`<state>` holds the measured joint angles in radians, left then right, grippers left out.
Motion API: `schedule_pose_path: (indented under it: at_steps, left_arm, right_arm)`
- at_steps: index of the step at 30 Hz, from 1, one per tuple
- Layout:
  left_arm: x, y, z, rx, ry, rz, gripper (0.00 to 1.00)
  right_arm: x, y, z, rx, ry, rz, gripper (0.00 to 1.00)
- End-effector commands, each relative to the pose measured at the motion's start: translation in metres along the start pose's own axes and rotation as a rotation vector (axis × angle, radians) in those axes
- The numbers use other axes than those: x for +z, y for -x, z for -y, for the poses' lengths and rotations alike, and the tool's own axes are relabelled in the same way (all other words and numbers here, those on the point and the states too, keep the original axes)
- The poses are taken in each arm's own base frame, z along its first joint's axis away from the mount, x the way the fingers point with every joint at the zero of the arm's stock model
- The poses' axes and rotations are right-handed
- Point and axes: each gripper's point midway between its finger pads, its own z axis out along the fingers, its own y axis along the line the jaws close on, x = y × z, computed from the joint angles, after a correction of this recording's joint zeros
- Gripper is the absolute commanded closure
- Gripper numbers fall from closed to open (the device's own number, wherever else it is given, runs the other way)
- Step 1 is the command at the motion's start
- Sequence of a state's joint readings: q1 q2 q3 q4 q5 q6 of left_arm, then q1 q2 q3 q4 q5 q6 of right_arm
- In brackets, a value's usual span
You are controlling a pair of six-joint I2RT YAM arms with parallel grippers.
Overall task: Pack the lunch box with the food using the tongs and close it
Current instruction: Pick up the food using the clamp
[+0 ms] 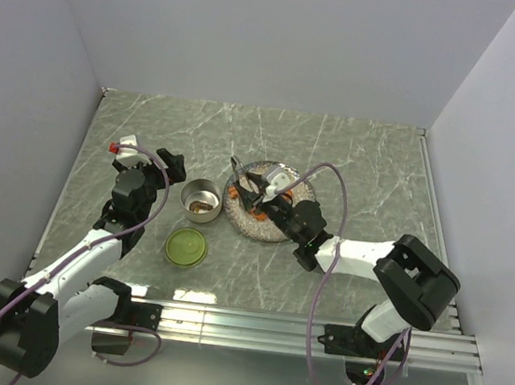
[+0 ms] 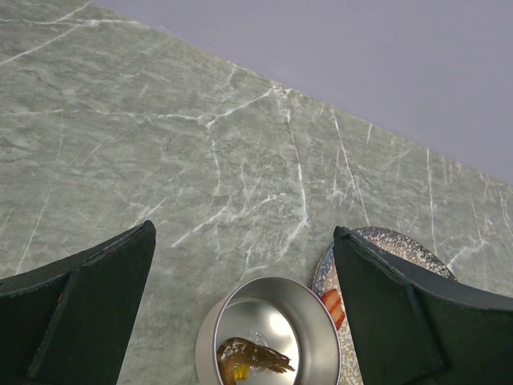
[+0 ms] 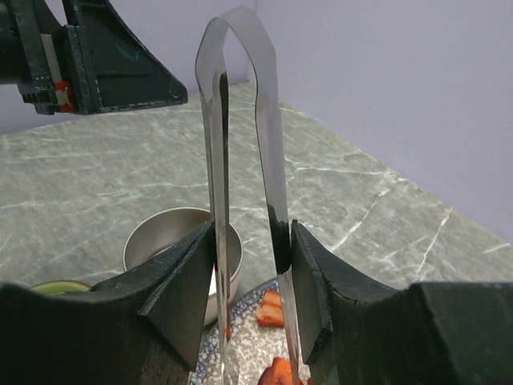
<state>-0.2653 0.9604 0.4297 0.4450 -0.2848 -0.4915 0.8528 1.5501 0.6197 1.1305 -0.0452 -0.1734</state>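
Note:
The lunch box (image 1: 202,197) is a small open steel tin left of the speckled plate (image 1: 262,235). A brown curved piece of food (image 2: 244,357) lies inside the tin (image 2: 268,337). Orange chunks (image 3: 272,309) rest on the plate (image 3: 256,345). My right gripper (image 3: 250,241) is shut on the tongs (image 3: 240,120), pressing their two arms, with the tong tips down over the plate. My left gripper (image 2: 244,233) hangs wide open above the tin's far-left side and holds nothing. The olive-green lid (image 1: 186,247) lies flat on the table in front of the tin.
Grey walls close in the marble tabletop on three sides. A metal rail (image 1: 316,329) runs along the near edge by the arm bases. The right arm's cable (image 1: 342,189) arcs over the plate's right side.

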Motion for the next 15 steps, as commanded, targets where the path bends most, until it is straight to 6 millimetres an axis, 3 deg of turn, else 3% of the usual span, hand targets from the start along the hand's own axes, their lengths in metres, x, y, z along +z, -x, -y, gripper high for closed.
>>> schedule_pose_path:
  at_steps: [1,6,15]
  left_arm:
    - [0.002,0.013,0.011,-0.019,-0.039,0.04,0.01]
    - [0.002,0.013,0.011,-0.017,-0.04,0.039,0.0]
    - [0.002,0.011,0.011,-0.016,-0.04,0.036,0.01]
  right_arm:
    - [0.013,0.028,0.004,-0.022,0.0,0.111,0.51]
    - [0.017,0.018,0.006,-0.027,-0.009,0.108,0.51]
    - [0.01,0.022,0.017,-0.06,-0.067,0.119,0.51]
